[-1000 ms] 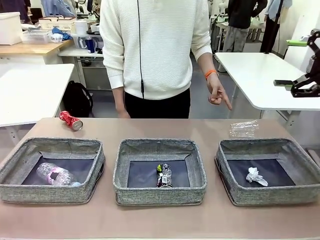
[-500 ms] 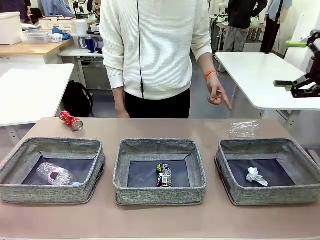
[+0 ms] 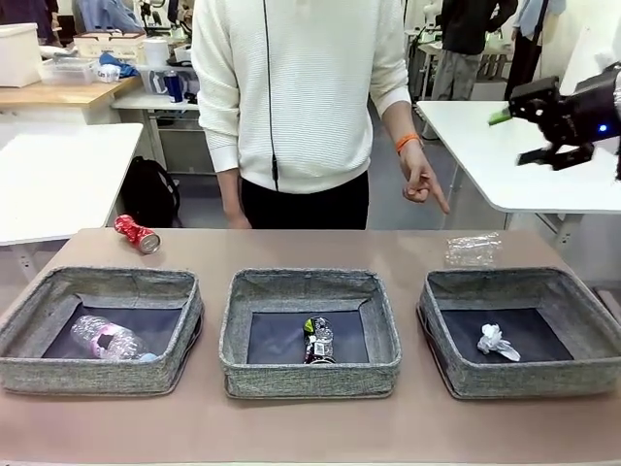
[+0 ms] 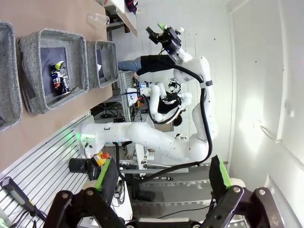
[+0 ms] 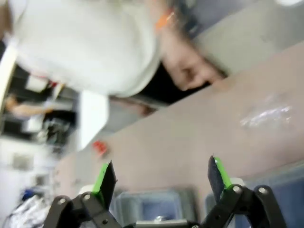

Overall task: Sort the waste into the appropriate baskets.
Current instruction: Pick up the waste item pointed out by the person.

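Note:
Three grey baskets stand in a row: left [image 3: 97,374], middle [image 3: 310,379], right [image 3: 524,381]. A clear plastic bottle [image 3: 107,340] lies in the left one, a dark can [image 3: 318,340] in the middle one, a white paper wad [image 3: 497,342] in the right one. A red can [image 3: 137,234] lies on the table at far left, a crumpled clear plastic item [image 3: 473,249] at far right behind the right basket. My right gripper [image 3: 519,136] hangs open, high at the right, above that item [image 5: 266,114]. My left gripper [image 4: 164,183] is open and holds nothing.
A person in a white sweater stands at the far edge, one hand [image 3: 423,184] pointing down toward the clear plastic item. White tables stand behind on both sides. Bare tabletop lies in front of the baskets and between them.
My right gripper has swung leftward from the picture's right edge and turned, now nearer the table's far right. The person and the waste have not moved.

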Tool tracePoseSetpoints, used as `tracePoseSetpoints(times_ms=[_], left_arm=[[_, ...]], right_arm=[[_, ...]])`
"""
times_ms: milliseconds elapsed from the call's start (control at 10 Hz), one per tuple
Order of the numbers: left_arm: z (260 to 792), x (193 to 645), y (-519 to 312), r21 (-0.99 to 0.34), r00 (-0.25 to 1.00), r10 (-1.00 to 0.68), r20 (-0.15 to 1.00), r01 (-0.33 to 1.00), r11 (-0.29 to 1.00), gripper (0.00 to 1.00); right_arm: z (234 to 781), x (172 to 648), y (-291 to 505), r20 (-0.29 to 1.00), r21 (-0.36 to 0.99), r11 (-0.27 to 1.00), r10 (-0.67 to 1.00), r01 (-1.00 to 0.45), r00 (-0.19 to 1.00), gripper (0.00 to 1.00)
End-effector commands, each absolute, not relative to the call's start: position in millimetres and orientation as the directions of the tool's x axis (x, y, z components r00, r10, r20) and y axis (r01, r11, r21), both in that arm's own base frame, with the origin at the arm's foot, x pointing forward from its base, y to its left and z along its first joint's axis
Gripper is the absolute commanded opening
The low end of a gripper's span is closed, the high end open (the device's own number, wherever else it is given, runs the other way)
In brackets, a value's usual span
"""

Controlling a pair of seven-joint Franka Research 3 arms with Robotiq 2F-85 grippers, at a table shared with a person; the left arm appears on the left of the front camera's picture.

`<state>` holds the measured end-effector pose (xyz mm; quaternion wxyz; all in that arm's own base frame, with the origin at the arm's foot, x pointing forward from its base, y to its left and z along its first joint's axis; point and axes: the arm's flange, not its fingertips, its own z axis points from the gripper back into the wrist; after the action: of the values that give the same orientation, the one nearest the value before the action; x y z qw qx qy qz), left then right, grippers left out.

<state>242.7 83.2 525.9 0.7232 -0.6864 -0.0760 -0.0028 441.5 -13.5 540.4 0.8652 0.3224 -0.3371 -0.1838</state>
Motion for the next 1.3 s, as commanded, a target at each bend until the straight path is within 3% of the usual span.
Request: tracePoseSetpoints(times_ms=[0, 100, 200, 300, 400, 600, 700, 800, 900, 1000, 1100, 1200], left_arm=[[533, 243, 81, -0.993, 0.988, 0.104, 0.113, 0.111, 0.034, 1.00], [533, 243, 81, -0.993, 0.988, 0.104, 0.113, 0.111, 0.034, 1.00], [533, 243, 81, -0.993, 0.988, 0.104, 0.113, 0.111, 0.034, 1.00], [533, 243, 81, -0.993, 0.988, 0.104, 0.113, 0.111, 0.034, 1.00], [533, 243, 81, -0.993, 0.988, 0.104, 0.113, 0.111, 0.034, 1.00], [533, 243, 81, -0.993, 0.988, 0.104, 0.113, 0.111, 0.034, 1.00], [533, 243, 81, -0.993, 0.988, 0.104, 0.113, 0.111, 0.034, 1.00], [533, 243, 81, -0.993, 0.988, 0.104, 0.113, 0.111, 0.034, 1.00], [533, 243, 81, -0.993, 0.988, 0.104, 0.113, 0.111, 0.034, 1.00], [533, 243, 81, -0.993, 0.988, 0.104, 0.113, 0.111, 0.034, 1.00], [533, 243, 81, -0.993, 0.988, 0.104, 0.113, 0.111, 0.034, 1.00], [533, 243, 81, -0.993, 0.988, 0.104, 0.113, 0.111, 0.034, 1.00]], right_arm=[[546, 421, -7, 0.385, 0.769, 0.638, -0.516, 0.043, 0.765, 1.00], [546, 421, -7, 0.385, 0.769, 0.638, -0.516, 0.043, 0.765, 1.00], [535, 447, -12, 0.465, 0.676, 0.730, -0.533, 0.106, 0.707, 1.00], [527, 452, 7, 0.492, 0.341, 0.936, -0.093, -0.094, 0.865, 1.00], [516, 477, 3, 0.551, 0.121, 0.993, -0.067, 0.000, 0.832, 1.00], [493, 514, -12, 0.419, -0.166, 0.953, 0.301, -0.254, 0.857, 1.00], [484, 531, -14, 0.423, -0.295, 0.888, 0.452, -0.352, 0.785, 1.00], [473, 540, -7, 0.376, -0.377, 0.849, 0.505, -0.369, 0.777, 1.00], [470, 553, -5, 0.396, -0.306, 0.933, 0.307, -0.191, 0.865, 1.00], [462, 524, -15, 0.409, -0.101, 0.963, 0.270, -0.251, 0.872, 1.00], [462, 524, -15, 0.409, -0.101, 0.963, 0.270, -0.251, 0.872, 1.00], [459, 541, -16, 0.372, -0.217, 0.937, 0.339, -0.274, 0.864, 1.00]])
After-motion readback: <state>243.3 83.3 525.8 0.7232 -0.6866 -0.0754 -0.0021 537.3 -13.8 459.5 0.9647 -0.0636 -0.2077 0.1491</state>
